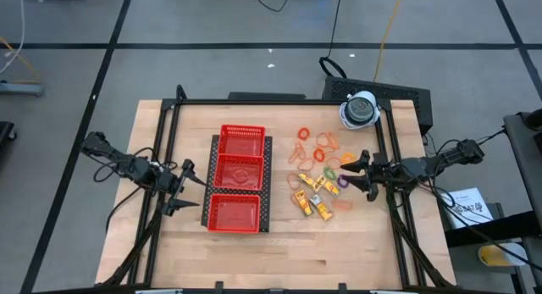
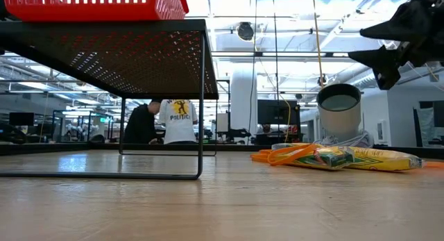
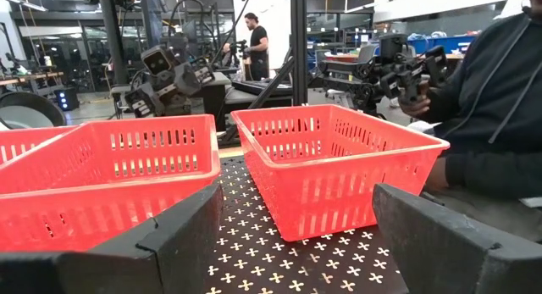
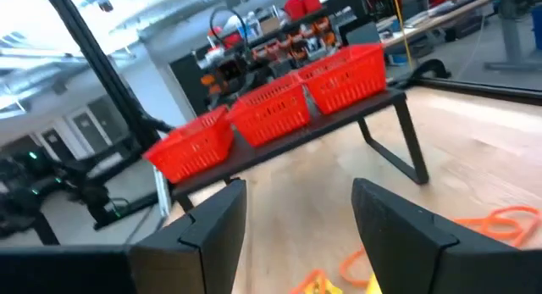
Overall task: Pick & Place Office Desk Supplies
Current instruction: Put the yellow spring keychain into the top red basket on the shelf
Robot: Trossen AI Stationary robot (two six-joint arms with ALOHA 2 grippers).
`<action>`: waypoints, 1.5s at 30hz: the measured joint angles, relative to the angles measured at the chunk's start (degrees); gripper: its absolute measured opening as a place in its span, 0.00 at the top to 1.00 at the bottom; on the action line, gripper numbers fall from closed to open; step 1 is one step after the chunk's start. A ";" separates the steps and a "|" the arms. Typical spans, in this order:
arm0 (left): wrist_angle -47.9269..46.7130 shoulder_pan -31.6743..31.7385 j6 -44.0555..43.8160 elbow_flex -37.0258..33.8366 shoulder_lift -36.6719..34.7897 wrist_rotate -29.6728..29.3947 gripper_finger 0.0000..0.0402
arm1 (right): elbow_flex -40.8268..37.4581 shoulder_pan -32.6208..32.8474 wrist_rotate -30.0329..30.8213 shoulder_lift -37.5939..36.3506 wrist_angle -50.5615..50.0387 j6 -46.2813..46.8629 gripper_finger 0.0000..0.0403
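lying loose on the surface (image 1: 254, 260), the office desk supplies (image 1: 318, 171) look unsorted, red tray (image 1: 240, 178) apparently bare, left claw (image 1: 181, 190) and right claw (image 1: 356, 171) both released, grasping nothing.

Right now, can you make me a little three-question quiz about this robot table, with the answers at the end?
1. True or false: the red baskets stand on a dark perforated stand, not straight on the wooden table.
2. Which gripper is nearer the pile of orange rubber bands and small yellow packets: A) left gripper, B) right gripper?
3. Fill in: the round white-grey object sits near the table's far ____ corner, on the right arm's side.

Key:
1. True.
2. B. The right gripper, open, is beside the pile. The left gripper, also open, waits by the baskets.
3. Right.
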 joint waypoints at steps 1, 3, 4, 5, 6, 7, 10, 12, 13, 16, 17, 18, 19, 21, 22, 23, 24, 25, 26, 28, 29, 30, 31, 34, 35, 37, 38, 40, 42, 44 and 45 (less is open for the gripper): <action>0.00 -0.02 0.00 0.00 0.00 0.00 0.23 | 0.00 0.00 -0.02 0.00 0.51 0.01 0.48; -0.01 -0.01 0.00 0.01 0.00 0.00 0.23 | 0.00 0.00 0.01 0.00 1.14 0.33 0.48; 0.00 0.00 0.00 0.01 0.00 0.00 0.23 | 0.00 0.00 0.20 0.00 1.36 0.43 0.48; -0.01 -0.01 0.00 0.01 0.00 0.00 0.23 | 0.00 0.00 0.89 0.00 1.37 0.37 0.48; -0.02 -0.02 0.00 0.01 0.00 0.00 0.23 | 0.00 0.00 1.73 0.00 1.15 0.02 0.48; 0.00 -0.01 0.00 0.00 0.00 0.00 0.23 | 0.00 0.00 2.99 0.00 0.67 -0.52 0.48; 0.00 0.00 0.00 0.02 0.00 0.00 0.23 | 0.00 0.00 5.71 0.08 0.45 -0.44 0.48; 0.00 -0.02 0.00 0.00 0.00 0.00 0.23 | 0.00 0.00 8.97 0.17 0.90 -0.32 0.48; -0.01 -0.01 0.00 0.00 0.00 0.00 0.23 | 0.01 0.00 11.47 0.32 0.90 -0.95 0.48; 0.00 0.00 0.00 0.00 -0.01 0.00 0.23 | 1.70 -0.02 19.03 2.01 -1.90 -2.80 0.48; 0.00 -0.02 0.00 0.00 0.00 0.00 0.23 | 2.89 -0.02 21.10 3.17 -4.15 -2.27 0.48; -0.02 -0.02 0.00 0.00 0.00 0.00 0.23 | 4.04 -0.08 23.30 4.73 -6.67 -0.90 0.48; 0.00 0.00 0.00 0.00 0.00 0.00 0.23 | 5.60 -0.35 24.98 6.53 -10.28 1.09 0.48; 0.00 -0.02 0.00 0.02 0.00 0.00 0.23 | 8.36 -1.69 26.12 10.91 -16.29 5.20 0.48; -0.01 0.00 0.00 0.02 0.00 0.00 0.23 | 10.05 -2.68 25.82 13.53 -19.02 7.26 0.48; 0.00 0.00 0.00 0.02 -0.01 -0.01 0.23 | 11.85 -3.84 24.75 16.26 -21.19 9.41 0.48; 0.00 0.00 0.00 0.00 0.00 -0.01 0.23 | 13.48 -5.26 23.32 18.96 -23.26 11.34 0.48; -0.01 0.00 0.00 0.01 0.00 0.00 0.23 | 15.23 -7.03 21.45 21.96 -25.92 13.52 0.48; 0.00 -0.01 0.00 0.01 0.00 -0.02 0.23 | 16.85 -8.86 19.33 25.02 -28.45 15.39 0.48; 0.00 -0.02 0.00 0.02 -0.02 0.00 0.23 | 19.71 -12.95 13.44 30.74 -33.00 18.08 0.48; 0.00 -0.02 0.00 0.00 0.00 0.00 0.23 | 20.87 -15.04 9.98 33.23 -34.42 18.68 0.48; 0.00 -0.02 0.00 0.02 0.00 0.02 0.23 | 21.89 -17.09 6.78 35.65 -35.33 18.86 0.48; 0.00 -0.01 0.00 0.00 -0.01 0.00 0.23 | 22.52 -19.15 3.84 38.00 -35.74 18.91 0.48; 0.00 -0.01 0.00 0.01 0.00 0.00 0.23 | 22.67 -24.59 -3.20 44.46 -36.62 17.52 0.48; 0.00 -0.02 0.00 0.01 -0.01 0.00 0.23 | 22.64 -26.08 -4.45 46.37 -36.57 16.95 0.48; -0.02 0.00 0.00 0.00 0.00 0.00 0.23 | 22.71 -28.64 -5.35 49.57 -36.39 16.35 0.48; 0.00 -0.02 0.00 0.00 0.00 0.00 0.23 | 22.71 -29.78 -5.78 51.06 -36.45 15.81 0.48; -0.01 -0.01 0.00 0.01 0.00 0.00 0.23 | 22.71 -31.82 -6.49 53.49 -36.33 15.16 0.48; 0.00 0.00 0.00 0.00 0.00 0.00 0.23 | 22.71 -33.18 -6.56 55.36 -36.04 14.96 0.48; 0.00 0.00 0.00 0.00 0.00 0.00 0.23 | 22.72 -34.06 -6.60 56.91 -36.01 13.87 0.48; -0.02 0.00 0.00 0.00 0.00 0.00 0.23 | 22.81 -34.30 -6.65 57.55 -35.91 13.46 0.48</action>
